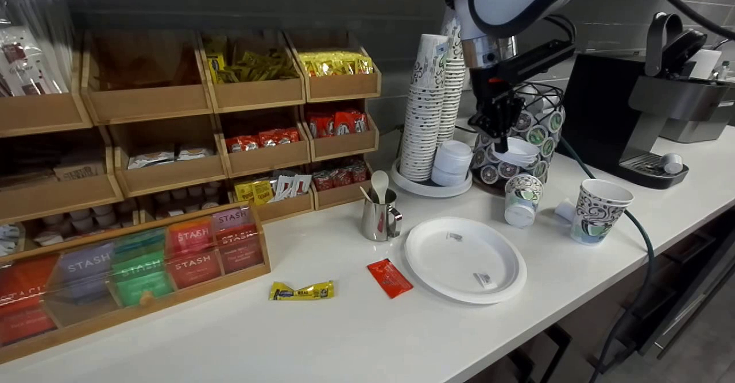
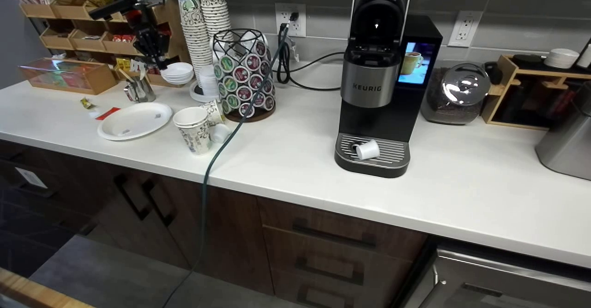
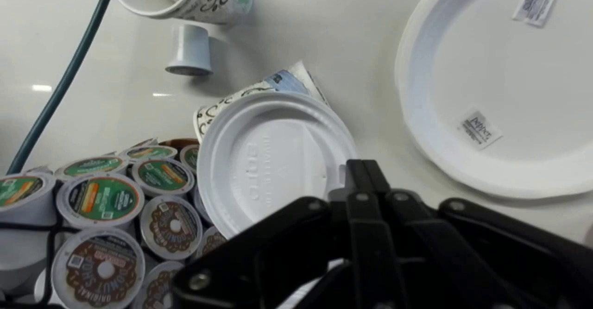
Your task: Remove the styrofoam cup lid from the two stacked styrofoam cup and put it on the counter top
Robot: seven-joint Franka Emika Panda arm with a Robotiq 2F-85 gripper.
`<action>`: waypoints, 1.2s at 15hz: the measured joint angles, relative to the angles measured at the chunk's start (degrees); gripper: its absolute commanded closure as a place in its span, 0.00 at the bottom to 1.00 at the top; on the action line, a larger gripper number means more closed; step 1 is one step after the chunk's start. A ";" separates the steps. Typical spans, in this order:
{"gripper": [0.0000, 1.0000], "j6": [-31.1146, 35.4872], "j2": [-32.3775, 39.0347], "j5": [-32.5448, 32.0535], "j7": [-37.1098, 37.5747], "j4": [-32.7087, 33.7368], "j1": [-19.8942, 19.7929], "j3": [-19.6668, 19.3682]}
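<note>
The styrofoam cup lid [image 3: 278, 160] is a white round disc with raised lettering in the wrist view. It hangs in the air beside my gripper [image 3: 366, 165], whose fingers are together and pinch its rim. In both exterior views the lid [image 1: 517, 152] [image 2: 177, 73] is off the surface, and layered edges show, so it may be more than one lid. My gripper [image 1: 501, 142] [image 2: 161, 63] is above the counter top [image 1: 339, 331]. The stacked styrofoam cups [image 1: 452, 162] appear as a short plain white stack by the tall columns. Whether that stack is cups or lids is unclear.
Tall patterned cup columns [image 1: 422, 124] stand behind. A coffee pod rack [image 2: 244, 75] is close to the lid. A tipped patterned cup [image 1: 523, 190] lies below, near an upright patterned cup [image 1: 600, 211], a green cable [image 2: 240, 123], a large white plate [image 1: 465, 259] and a metal pitcher [image 1: 379, 219].
</note>
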 measured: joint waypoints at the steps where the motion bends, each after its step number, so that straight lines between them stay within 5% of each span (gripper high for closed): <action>1: 1.00 0.00 0.79 -0.01 -0.49 1.46 0.23 -0.01; 3: 1.00 0.00 2.09 0.00 -1.05 3.67 0.84 0.03; 4: 0.74 0.00 2.67 0.10 -1.22 4.48 1.13 0.09; 6: 0.67 0.00 3.70 0.27 -1.53 5.33 1.64 0.15; 14: 0.07 0.63 4.41 6.03 -5.25 4.87 1.52 1.52; 18: 0.00 6.35 -2.94 13.05 -9.17 -3.64 0.99 4.51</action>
